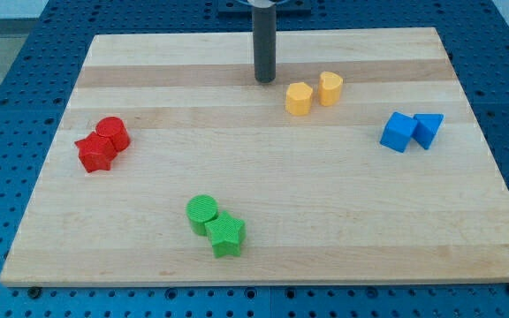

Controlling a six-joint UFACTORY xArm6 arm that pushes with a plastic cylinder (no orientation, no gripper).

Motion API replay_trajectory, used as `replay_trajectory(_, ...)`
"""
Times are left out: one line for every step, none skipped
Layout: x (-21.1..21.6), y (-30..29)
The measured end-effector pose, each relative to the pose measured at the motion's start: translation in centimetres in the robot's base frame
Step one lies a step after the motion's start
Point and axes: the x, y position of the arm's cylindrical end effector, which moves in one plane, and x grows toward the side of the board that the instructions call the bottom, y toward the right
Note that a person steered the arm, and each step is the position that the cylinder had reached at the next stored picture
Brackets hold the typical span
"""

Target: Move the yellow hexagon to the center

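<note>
The yellow hexagon (299,98) lies in the upper middle of the wooden board (263,230), just right of centre line. A second yellow block (330,88), with a notched top, stands close to its upper right, nearly touching. My tip (265,80) is the lower end of the dark rod, resting on the board a short way to the upper left of the yellow hexagon, with a small gap between them.
A red cylinder (113,132) and red star (95,153) sit together at the view's left. A green cylinder (202,214) and green star (226,235) sit at the bottom middle. A blue cube (398,132) and blue triangle (428,129) sit at the right.
</note>
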Motion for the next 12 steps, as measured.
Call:
replay_trajectory(0.5,1.5)
replay_trajectory(6.7,1.5)
replay_trajectory(11.1,1.4)
replay_trajectory(17.0,1.2)
replay_trajectory(15.1,0.2)
replay_trajectory(6.8,-2.6)
replay_trajectory(-1.0,-3.9)
replay_trajectory(-3.9,-0.4)
replay_trajectory(-3.7,8.2)
replay_trajectory(-3.7,9.5)
replay_trajectory(-1.8,11.5)
replay_trajectory(0.1,11.6)
